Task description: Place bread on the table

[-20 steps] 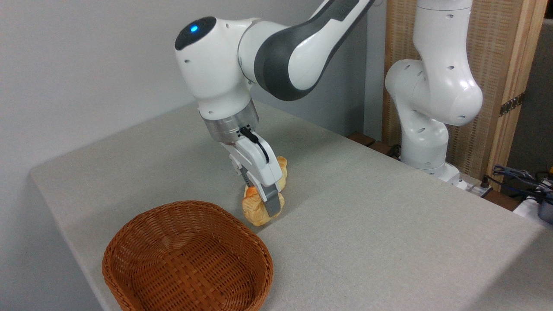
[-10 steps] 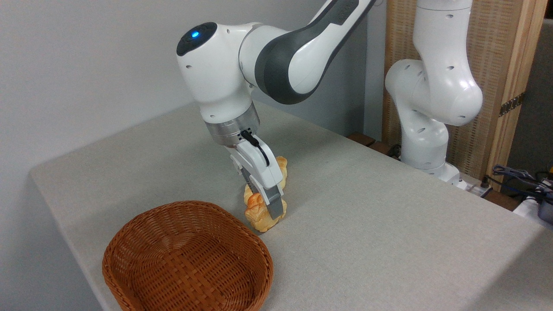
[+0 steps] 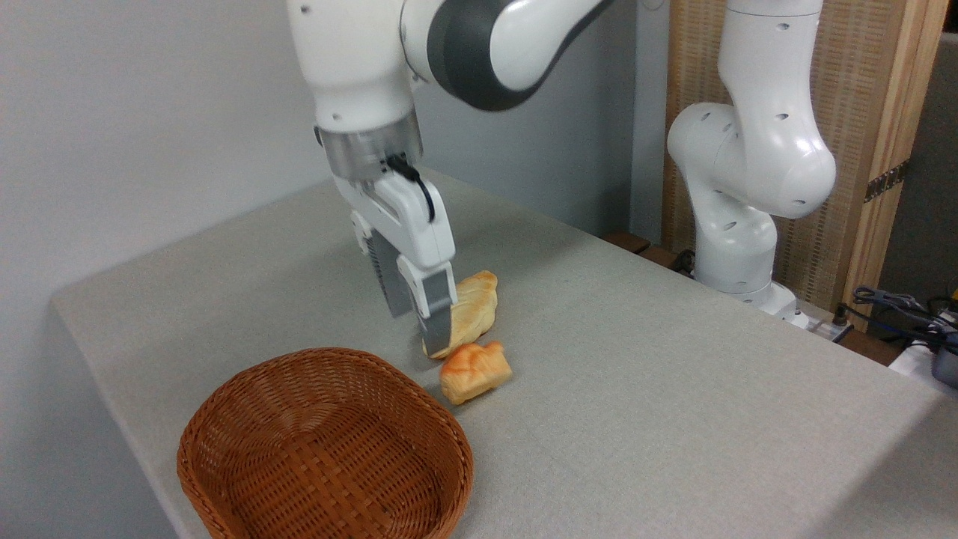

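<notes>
**Bun down beside the basket, gripper clear above it**

Lying on the table (image 3: 673,389), the bread (image 3: 474,371) sits just past the far-right rim of the wicker basket (image 3: 322,449), close to it but, as far as this view shows, not touching. It is tipped a little on its side, orange crust up, which suits a bun dropped from a low height rather than set down square. Directly behind it, farther from the basket, lies the paler braided loaf (image 3: 471,311), its near end almost meeting the bun; whether the two touch cannot be told from here.

The basket itself holds nothing, so both pieces rest on the cloth, and the task reads as essentially done.

The gripper (image 3: 423,318) hangs above the loaf's basket-side end, raised off the table and pointing nearly straight down. It carries nothing. Two fingers (image 3: 438,311) show side by side with a gap between them, the jaws being almost fully open, wide enough to let a small bun slip free. The tips appear to overlap the loaf in the picture, though they are likely above it rather than in contact. A clean upward exit would avoid nudging either piece.
</notes>
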`<state>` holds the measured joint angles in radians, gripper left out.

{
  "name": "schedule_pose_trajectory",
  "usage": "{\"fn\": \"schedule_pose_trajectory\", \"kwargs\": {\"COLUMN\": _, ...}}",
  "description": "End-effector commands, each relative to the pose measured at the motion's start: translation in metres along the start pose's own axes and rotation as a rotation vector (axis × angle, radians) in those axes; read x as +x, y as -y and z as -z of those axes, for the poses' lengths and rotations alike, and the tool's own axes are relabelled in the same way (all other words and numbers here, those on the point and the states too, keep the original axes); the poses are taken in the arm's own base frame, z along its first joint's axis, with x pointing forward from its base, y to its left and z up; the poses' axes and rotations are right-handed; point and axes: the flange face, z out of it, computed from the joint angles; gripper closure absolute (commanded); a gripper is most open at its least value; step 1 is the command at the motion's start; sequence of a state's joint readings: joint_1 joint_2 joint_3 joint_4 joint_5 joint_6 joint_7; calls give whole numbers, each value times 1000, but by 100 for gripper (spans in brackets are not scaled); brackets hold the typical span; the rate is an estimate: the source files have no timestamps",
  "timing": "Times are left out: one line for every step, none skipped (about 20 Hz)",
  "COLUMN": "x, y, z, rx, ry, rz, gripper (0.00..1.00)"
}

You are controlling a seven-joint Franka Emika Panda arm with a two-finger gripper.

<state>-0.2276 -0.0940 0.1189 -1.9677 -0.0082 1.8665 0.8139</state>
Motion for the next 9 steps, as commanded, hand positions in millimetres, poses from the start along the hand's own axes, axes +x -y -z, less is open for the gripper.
{"fn": "schedule_pose_trajectory", "kwargs": {"x": 22, "y": -9, "z": 40, "rx": 45, "ry": -60, "rz": 47, "gripper": 0}}
{"fn": "schedule_pose_trajectory", "kwargs": {"x": 27, "y": -14, "z": 49, "rx": 52, "ry": -65, "rz": 71, "gripper": 0}}
{"fn": "schedule_pose_trajectory", "kwargs": {"x": 30, "y": -18, "z": 59, "rx": 55, "ry": -63, "rz": 92, "gripper": 0}}
{"fn": "schedule_pose_trajectory", "kwargs": {"x": 33, "y": -20, "z": 73, "rx": 63, "ry": -68, "rz": 99, "gripper": 0}}
{"fn": "schedule_pose_trajectory", "kwargs": {"x": 32, "y": -17, "z": 77, "rx": 65, "ry": -70, "rz": 107, "gripper": 0}}
{"fn": "schedule_pose_trajectory", "kwargs": {"x": 33, "y": -17, "z": 75, "rx": 60, "ry": -64, "rz": 107, "gripper": 0}}
{"fn": "schedule_pose_trajectory", "kwargs": {"x": 33, "y": -17, "z": 72, "rx": 55, "ry": -57, "rz": 107, "gripper": 0}}
{"fn": "schedule_pose_trajectory", "kwargs": {"x": 34, "y": -16, "z": 69, "rx": 50, "ry": -53, "rz": 107, "gripper": 0}}
{"fn": "schedule_pose_trajectory", "kwargs": {"x": 36, "y": -14, "z": 65, "rx": 45, "ry": -47, "rz": 106, "gripper": 0}}
